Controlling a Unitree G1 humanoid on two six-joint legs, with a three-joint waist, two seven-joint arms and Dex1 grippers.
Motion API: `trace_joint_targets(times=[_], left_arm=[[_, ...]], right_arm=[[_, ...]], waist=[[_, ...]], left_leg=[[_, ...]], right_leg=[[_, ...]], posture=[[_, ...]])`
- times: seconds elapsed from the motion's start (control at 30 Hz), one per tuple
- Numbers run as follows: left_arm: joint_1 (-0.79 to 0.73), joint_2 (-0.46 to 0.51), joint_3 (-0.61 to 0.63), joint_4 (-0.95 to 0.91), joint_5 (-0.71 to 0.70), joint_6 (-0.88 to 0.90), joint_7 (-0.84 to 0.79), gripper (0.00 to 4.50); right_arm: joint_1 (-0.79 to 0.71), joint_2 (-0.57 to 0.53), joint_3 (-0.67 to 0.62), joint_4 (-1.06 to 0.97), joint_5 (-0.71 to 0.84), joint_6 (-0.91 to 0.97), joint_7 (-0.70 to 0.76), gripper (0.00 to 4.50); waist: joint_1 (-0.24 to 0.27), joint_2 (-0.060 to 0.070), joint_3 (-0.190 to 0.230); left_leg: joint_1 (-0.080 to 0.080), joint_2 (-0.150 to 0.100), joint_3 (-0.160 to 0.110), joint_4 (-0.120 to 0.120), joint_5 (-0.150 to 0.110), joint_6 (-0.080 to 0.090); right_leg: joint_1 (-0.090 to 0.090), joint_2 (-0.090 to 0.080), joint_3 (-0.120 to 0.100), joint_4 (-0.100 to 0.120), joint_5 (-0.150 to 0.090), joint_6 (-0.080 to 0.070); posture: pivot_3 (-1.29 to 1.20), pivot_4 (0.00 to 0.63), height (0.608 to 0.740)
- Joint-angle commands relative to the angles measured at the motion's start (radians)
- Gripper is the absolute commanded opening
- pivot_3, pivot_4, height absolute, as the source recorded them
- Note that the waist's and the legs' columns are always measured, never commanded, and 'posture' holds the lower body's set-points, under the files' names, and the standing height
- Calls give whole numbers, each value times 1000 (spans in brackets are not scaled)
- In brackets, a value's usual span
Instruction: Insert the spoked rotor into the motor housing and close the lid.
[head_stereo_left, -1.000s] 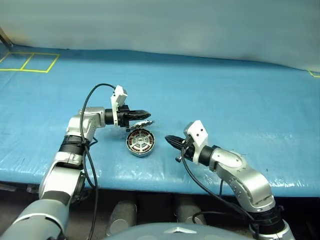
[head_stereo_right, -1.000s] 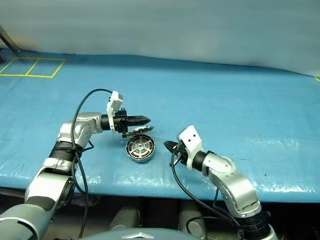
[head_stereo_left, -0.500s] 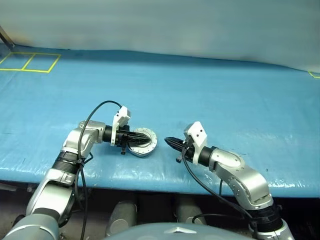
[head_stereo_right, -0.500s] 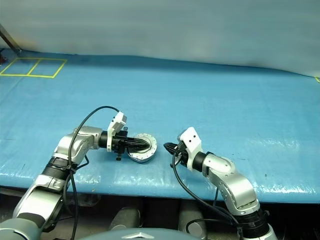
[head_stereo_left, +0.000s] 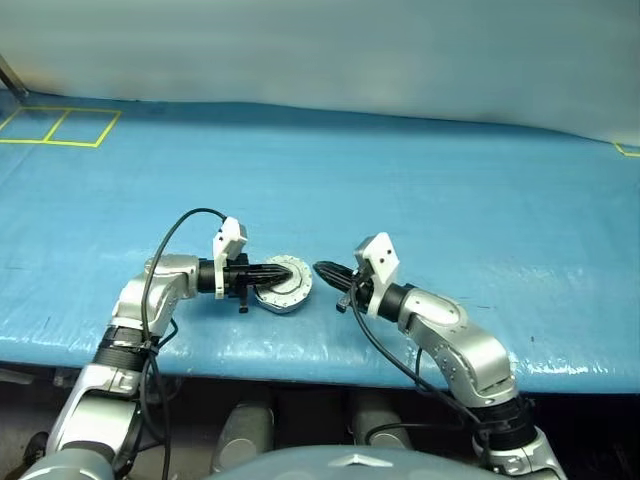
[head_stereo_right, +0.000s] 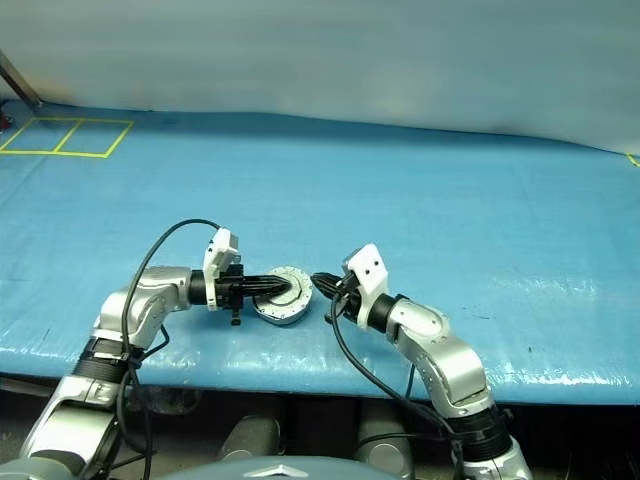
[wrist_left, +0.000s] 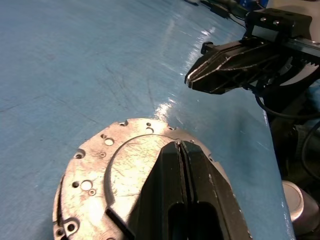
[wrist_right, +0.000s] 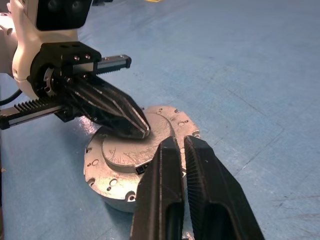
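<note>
Left gripper (wrist_left: 181, 146), its two black fingers pressed together with nothing between them, rests its tips on the plain pale-grey outer face of the round metal lid (head_stereo_left: 292, 278), which lies folded flat over the shallow round silver motor housing (wrist_right: 117, 197). Right gripper (wrist_right: 181, 142), fingers parted by a narrow slit and holding nothing, hovers just beside the housing's rim on the side opposite the left gripper. The closed assembly sits on the blue plastic-covered table (head_stereo_left: 470, 200) near its front edge, left of centre. The black-rimmed spoked rotor cannot be seen; with the lid down, it is judged to be inside, and the task appears to be at its final pressing step.

Possible faults: because the left fingertips bear off-centre on the lid, a sideways push could slide the whole housing across the slick sheet rather than seat the lid; if the lid is not fully latched, it could spring up once the tips lift. The right gripper, so close to the rim, could nudge the housing toward the table's front edge.

Comparison of views: the head views give the assembly's place on the table and both arms converging on it. The right wrist view shows the housing's side wall beneath the lid. The left wrist view shows the lid's screw holes and scratched face.
</note>
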Motion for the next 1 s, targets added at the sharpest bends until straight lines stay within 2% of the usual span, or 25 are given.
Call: trace_joint_targets(times=[0.03, 0.37, 0.97, 1.0], left_arm=[[58, 22, 64, -94, -11, -45, 56, 0], [231, 27, 190, -277, -83, -45, 168, 0], [369, 0, 217, -334, -124, -69, 277, 0], [370, 0, 220, -329, -124, -72, 282, 0]], right_arm=[[-34, 15, 21, 7, -5, -37, 17, 1216], [-103, 50, 130, 91, -58, -83, 57, 4468], [-134, 65, 178, 217, -186, -180, 55, 4468], [-133, 64, 179, 218, -193, -188, 56, 4097]], waist=[[0, 0, 0], [2, 0, 1], [1, 1, 1], [1, 1, 1]], left_leg=[[0, 0, 0, 0, 0, 0], [-1, 0, -1, -1, 0, 0], [-1, 0, 0, -2, 0, 0], [-1, 0, 0, -2, 0, 0]], right_leg=[[0, 0, 0, 0, 0, 0], [-1, 0, -1, 0, -1, -1], [-1, 0, -1, 0, -1, -2], [-1, 0, -1, 0, -1, -2]], posture=[[0, 150, 740], [0, 150, 740], [0, 150, 740], [0, 150, 740]])
